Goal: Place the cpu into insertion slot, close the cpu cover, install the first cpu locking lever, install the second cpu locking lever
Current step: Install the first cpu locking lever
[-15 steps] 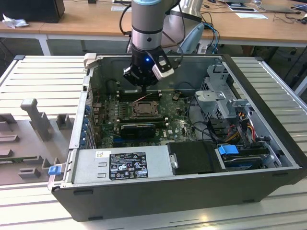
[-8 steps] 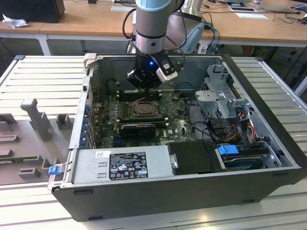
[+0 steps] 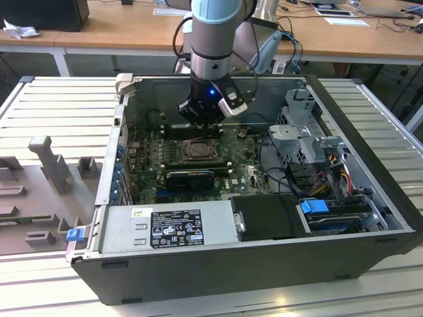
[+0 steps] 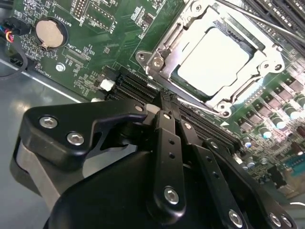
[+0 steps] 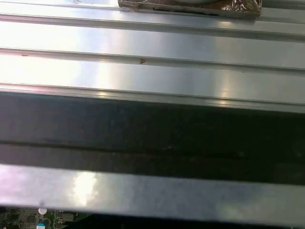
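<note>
Presently the gripper (image 4: 164, 102) hangs with fingers together and nothing between them, tips just beside the edge of the insertion slot (image 3: 196, 150). The cpu (image 4: 215, 55) lies seated there, with the cpu cover (image 4: 164, 45) lowered around it. Risk: the closed tips could skid onto the adjacent memory slots (image 4: 143, 88). The open computer case (image 3: 370, 198) rests on a ribbed metal worktop (image 3: 59, 105); wooden desks (image 3: 119, 30) stand beyond.

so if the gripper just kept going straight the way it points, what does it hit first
Probably the long black memory slots right off the gripper tips, beside the socket where the cpu sits under the cpu cover. Depth is hard to judge, so it might reach a thin metal lever there instead.
</note>
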